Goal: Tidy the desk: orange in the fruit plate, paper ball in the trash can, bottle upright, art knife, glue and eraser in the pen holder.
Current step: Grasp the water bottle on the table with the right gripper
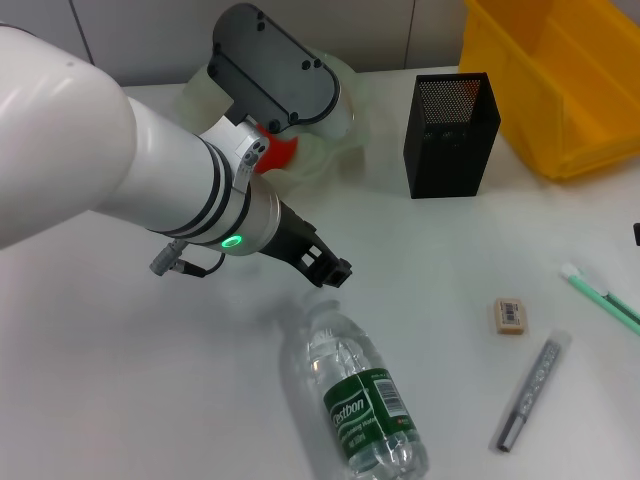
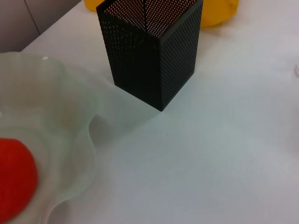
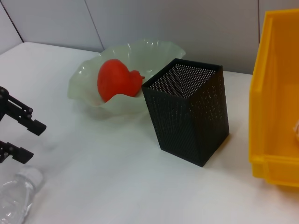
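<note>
- Head view: left gripper (image 1: 328, 268), black fingers apart with nothing between them, is seen low over the table just above the cap end of the clear plastic water bottle with green label (image 1: 362, 403); bottle lies on its side near the front edge, cap pointing toward the gripper; red lobed orange (image 1: 281, 152) is partly hidden behind the left arm, sitting in the pale-green translucent glass fruit plate with wavy rim (image 1: 340, 125); tall square black mesh pen holder (image 1: 450, 135) stands upright beside the plate; bright yellow plastic trash can (image 1: 560, 80) is at the far right corner; small beige eraser with barcode sticker (image 1: 509, 315) lies flat to the right of the bottle; slim grey pen-like art knife (image 1: 530, 392) lies near it; green-handled white-tipped stick (image 1: 603, 297) at the right edge; right gripper not seen.
- Left wrist view: plate rim, orange and pen holder are shown, own fingers not in frame.
- Right wrist view: orange rests inside the plate; pen holder just beside the plate; left gripper fingers spread, above the bottle's white cap; own fingers not shown.
- Handling, judged: bottle seems partly filled, so moderately heavy, smooth and slippery, thin wall likely to dent; neck or upper body just below the cap is judged the best place to take hold for tipping upright.
</note>
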`<control>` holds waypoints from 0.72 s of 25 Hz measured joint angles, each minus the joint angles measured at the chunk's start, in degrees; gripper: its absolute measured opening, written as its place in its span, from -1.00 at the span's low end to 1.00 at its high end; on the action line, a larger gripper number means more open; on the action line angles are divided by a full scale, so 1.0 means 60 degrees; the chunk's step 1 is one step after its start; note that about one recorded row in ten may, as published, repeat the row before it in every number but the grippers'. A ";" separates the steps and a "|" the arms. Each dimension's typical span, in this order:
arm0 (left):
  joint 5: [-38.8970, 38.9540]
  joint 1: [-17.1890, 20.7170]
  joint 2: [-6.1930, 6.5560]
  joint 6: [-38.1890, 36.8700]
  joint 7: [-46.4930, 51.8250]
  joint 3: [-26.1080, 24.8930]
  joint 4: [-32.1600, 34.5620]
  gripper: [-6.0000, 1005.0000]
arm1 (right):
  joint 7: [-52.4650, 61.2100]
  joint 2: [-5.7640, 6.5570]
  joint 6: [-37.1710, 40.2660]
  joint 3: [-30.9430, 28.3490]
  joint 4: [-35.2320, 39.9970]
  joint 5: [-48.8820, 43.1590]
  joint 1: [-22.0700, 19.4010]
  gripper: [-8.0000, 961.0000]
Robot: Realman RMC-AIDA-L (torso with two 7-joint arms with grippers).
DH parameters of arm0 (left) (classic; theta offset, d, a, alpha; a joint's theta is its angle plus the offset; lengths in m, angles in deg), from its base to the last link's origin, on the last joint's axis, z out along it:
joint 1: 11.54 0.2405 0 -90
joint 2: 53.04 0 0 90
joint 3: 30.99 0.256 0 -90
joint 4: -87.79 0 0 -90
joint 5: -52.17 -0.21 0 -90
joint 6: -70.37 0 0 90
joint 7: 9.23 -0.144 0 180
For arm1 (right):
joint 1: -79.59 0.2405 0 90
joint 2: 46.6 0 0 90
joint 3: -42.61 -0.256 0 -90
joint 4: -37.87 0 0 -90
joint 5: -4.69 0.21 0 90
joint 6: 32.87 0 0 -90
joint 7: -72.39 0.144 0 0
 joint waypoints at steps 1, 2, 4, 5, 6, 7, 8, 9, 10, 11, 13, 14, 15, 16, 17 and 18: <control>0.0001 0.0000 0.0000 -0.0001 0.0000 0.0001 0.0004 0.14 | 0.0000 0.0000 0.0000 0.0000 0.0000 0.0000 0.0000 0.29; 0.0001 0.0000 0.0000 -0.0001 0.0000 0.0001 0.0004 0.14 | 0.0000 0.0000 -0.0001 0.0001 -0.0004 -0.0002 0.0002 0.29; 0.0006 0.0000 0.0000 -0.0018 0.0000 0.0009 0.0007 0.14 | 0.0000 0.0000 -0.0001 0.0000 -0.0012 -0.0008 0.0004 0.29; 0.0006 0.0000 0.0000 -0.0025 0.0000 0.0012 0.0007 0.14 | 0.0000 0.0000 -0.0015 0.0001 -0.0027 -0.0032 0.0012 0.29; 0.0006 0.0000 0.0000 -0.0025 0.0000 0.0012 0.0007 0.14 | 0.0000 0.0000 -0.0015 0.0001 -0.0027 -0.0032 0.0012 0.29; 0.0006 0.0000 0.0000 -0.0025 0.0000 0.0012 0.0007 0.14 | 0.0000 0.0000 -0.0037 0.0000 -0.0033 -0.0054 0.0020 0.29; 0.0007 0.0000 0.0000 -0.0034 0.0000 0.0018 0.0007 0.14 | 0.0000 0.0000 -0.0051 0.0000 -0.0045 -0.0068 0.0028 0.29; 0.0007 0.0000 0.0000 -0.0034 0.0000 0.0018 0.0007 0.14 | 0.0000 0.0000 -0.0066 0.0000 -0.0057 -0.0075 0.0034 0.29; 0.0017 0.0000 0.0000 -0.0075 0.0000 0.0024 0.0050 0.14 | -0.0015 0.0000 -0.0096 0.0000 -0.0080 -0.0081 0.0044 0.29; 0.0017 0.0000 0.0000 -0.0075 0.0000 0.0024 0.0050 0.14 | -0.0024 0.0000 -0.0115 0.0000 -0.0082 -0.0084 0.0047 0.29; 0.0084 -0.0025 0.0000 -0.0170 0.0001 -0.0004 0.0096 0.14 | -0.0040 0.0000 -0.0189 0.0040 -0.0084 -0.0091 0.0048 0.29; 0.0159 -0.0046 0.0000 -0.0207 0.0004 -0.0043 0.0120 0.13 | -0.0048 -0.0007 -0.0316 0.0098 -0.0084 -0.0096 0.0036 0.29; 0.0159 -0.0046 0.0000 -0.0207 0.0004 -0.0043 0.0120 0.13 | -0.0048 -0.0007 -0.0316 0.0098 -0.0084 -0.0096 0.0036 0.29; 0.0246 -0.0072 0.0000 -0.0231 0.0008 -0.0090 0.0145 0.13 | -0.0101 -0.0029 -0.0481 0.0128 -0.0086 -0.0100 0.0010 0.29; 0.0246 -0.0072 0.0000 -0.0231 0.0008 -0.0090 0.0145 0.13 | -0.0101 -0.0029 -0.0481 0.0128 -0.0086 -0.0100 0.0010 0.29; 0.0562 -0.0147 0.0000 -0.0401 0.0018 -0.0405 0.0161 0.13 | -0.0144 -0.0043 -0.0550 0.0151 -0.0089 -0.0102 0.0002 0.29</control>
